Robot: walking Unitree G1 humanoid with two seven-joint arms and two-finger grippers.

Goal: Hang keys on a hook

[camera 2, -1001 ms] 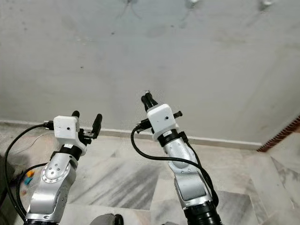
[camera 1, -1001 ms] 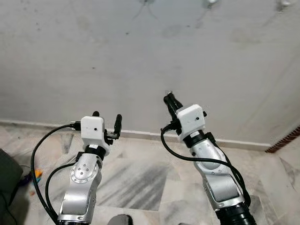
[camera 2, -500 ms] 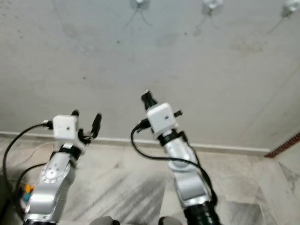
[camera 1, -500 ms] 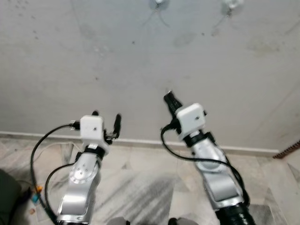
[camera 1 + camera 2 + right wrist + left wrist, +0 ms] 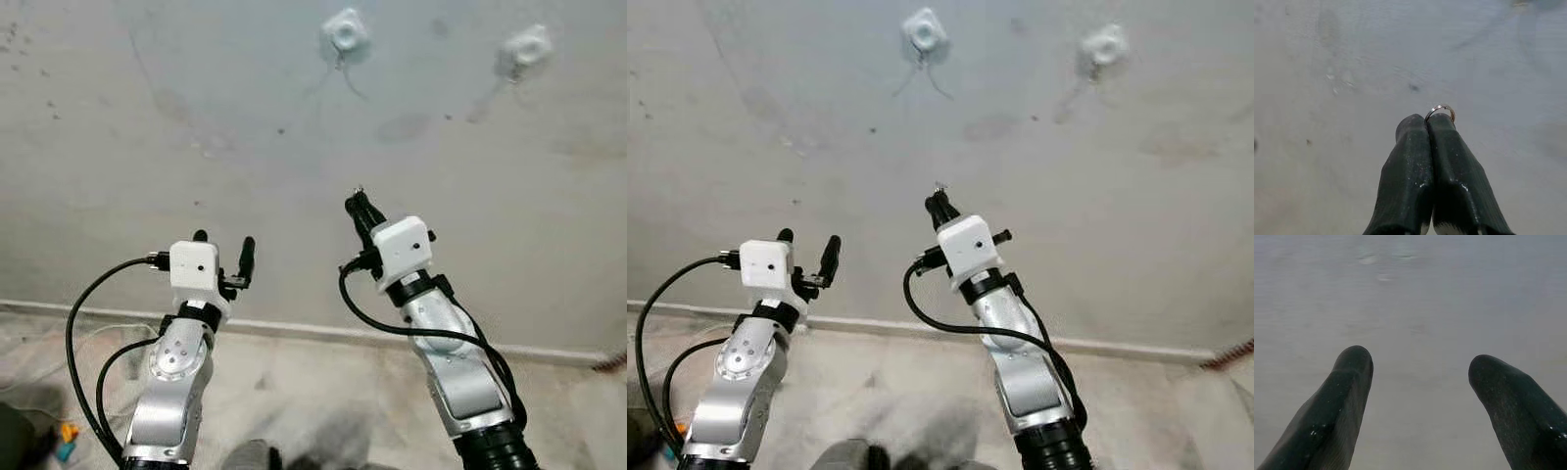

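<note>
Two white hooks are stuck high on the grey wall, one hook point(image 5: 345, 32) left of centre and another hook point(image 5: 523, 46) to its right. My right gripper point(image 5: 357, 203) is raised toward the wall below the first hook, shut on a small metal key ring point(image 5: 1440, 110) that pokes out between its fingertips; the keys themselves are hidden. My left gripper point(image 5: 223, 241) is held up lower and to the left, open, with nothing between its fingers point(image 5: 1347, 382).
The wall meets a marble floor point(image 5: 323, 392) along a pale skirting strip point(image 5: 294, 328). Small coloured objects point(image 5: 64, 438) lie on the floor at the far left. A dark shape point(image 5: 250, 456) shows at the bottom centre.
The camera has tilted up and the wall has drawn nearer, bringing the two hooks lower into view. Both grippers keep their pose and state.
</note>
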